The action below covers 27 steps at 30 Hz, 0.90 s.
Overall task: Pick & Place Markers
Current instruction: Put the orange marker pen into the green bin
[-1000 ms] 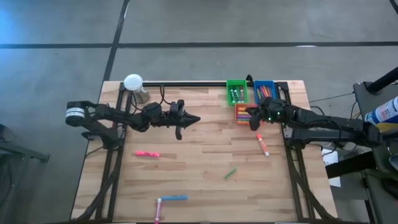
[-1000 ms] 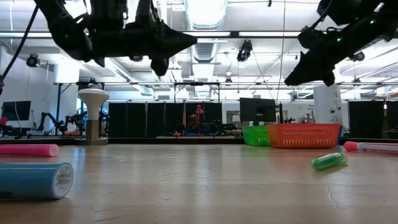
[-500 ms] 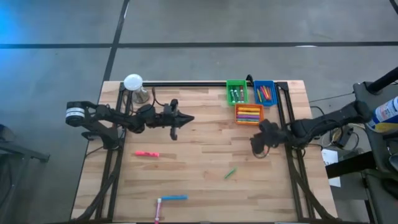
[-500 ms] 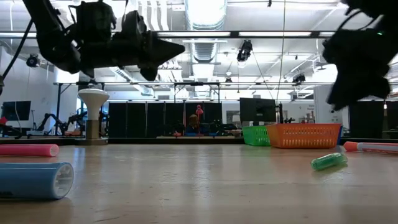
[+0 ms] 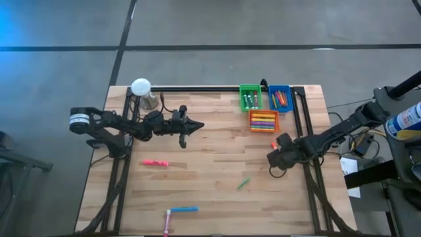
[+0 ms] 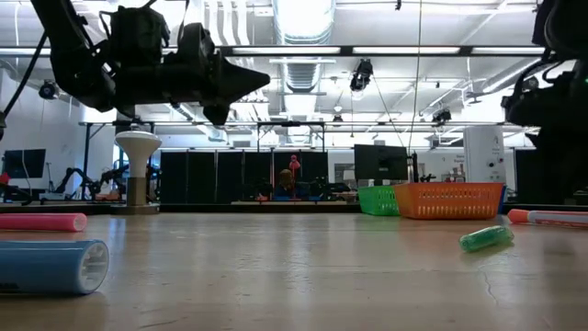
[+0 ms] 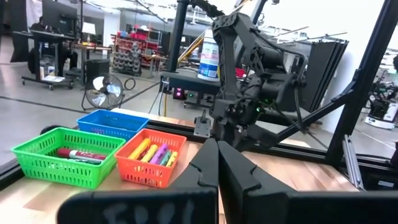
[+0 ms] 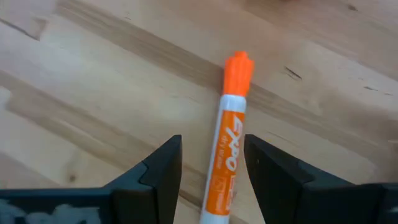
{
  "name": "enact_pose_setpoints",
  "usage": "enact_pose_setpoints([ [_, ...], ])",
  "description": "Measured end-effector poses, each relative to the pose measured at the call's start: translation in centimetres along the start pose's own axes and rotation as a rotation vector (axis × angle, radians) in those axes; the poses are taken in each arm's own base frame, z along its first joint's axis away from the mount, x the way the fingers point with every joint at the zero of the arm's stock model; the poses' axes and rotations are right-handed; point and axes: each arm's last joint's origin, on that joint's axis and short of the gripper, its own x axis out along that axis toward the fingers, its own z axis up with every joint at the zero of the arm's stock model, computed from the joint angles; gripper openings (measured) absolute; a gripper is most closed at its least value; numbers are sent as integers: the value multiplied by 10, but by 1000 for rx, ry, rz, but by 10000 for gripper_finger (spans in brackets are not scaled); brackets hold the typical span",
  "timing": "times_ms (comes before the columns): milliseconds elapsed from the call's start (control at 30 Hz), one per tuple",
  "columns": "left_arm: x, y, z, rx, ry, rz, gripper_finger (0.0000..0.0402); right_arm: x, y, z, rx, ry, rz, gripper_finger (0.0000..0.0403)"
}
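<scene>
1. Overhead, you are seeing the right gripper (image 5: pixel 279 158) poised over the white-barrelled, orange-capped marker (image 5: pixel 273 145) near the table's right edge, just in front of the orange mesh bin (image 5: pixel 263 120). The left gripper (image 5: pixel 186 126) is waiting mid-table.
2. Table-level, a green marker (image 6: pixel 486 239), a pink marker (image 6: pixel 41 222) and a blue marker (image 6: pixel 53 266) are lying loose on the wood.
3. Left wrist: those fingers (image 7: pixel 208 168) are pressed together, gripping nothing.
4. Right wrist: the fingers (image 8: pixel 163 163) are spread, straddling the marker's barrel (image 8: pixel 229 151) without touching. You are, I judge, in the pick step; next, lower squarely and close on the barrel.
</scene>
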Motion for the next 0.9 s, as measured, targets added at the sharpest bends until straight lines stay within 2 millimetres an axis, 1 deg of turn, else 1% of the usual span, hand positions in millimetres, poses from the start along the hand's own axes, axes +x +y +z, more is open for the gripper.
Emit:
enact_pose_setpoints([
  [167, 0, 2, 0, -1, 6, 10, 0, 10, 2, -3, 55, 17, -77, 169],
  [300, 0, 2, -1, -1, 7, 10, 0, 19, 7, -7, 56, 43, -112, 163],
  [433, 0, 2, -1, -9, 12, 12, 0, 27, 17, -10, 16, 65, -60, 133],
  [567, 0, 2, -2, -12, 17, 12, 0, 30, 21, -11, -9, 71, -61, 93],
  [667, -1, 2, -2, -12, 18, 12, 0, 27, 23, -10, -20, 77, -42, 67],
  [733, -1, 2, -2, -12, 18, 12, 0, 19, 28, -7, -15, 77, 10, 59],
  [833, -1, 2, -2, -13, 20, 13, 0, 2, 36, 2, -9, 28, 95, 64],
  [900, -1, 2, -3, -7, 28, 14, 0, -10, 40, 13, -24, -71, 143, 74],
])
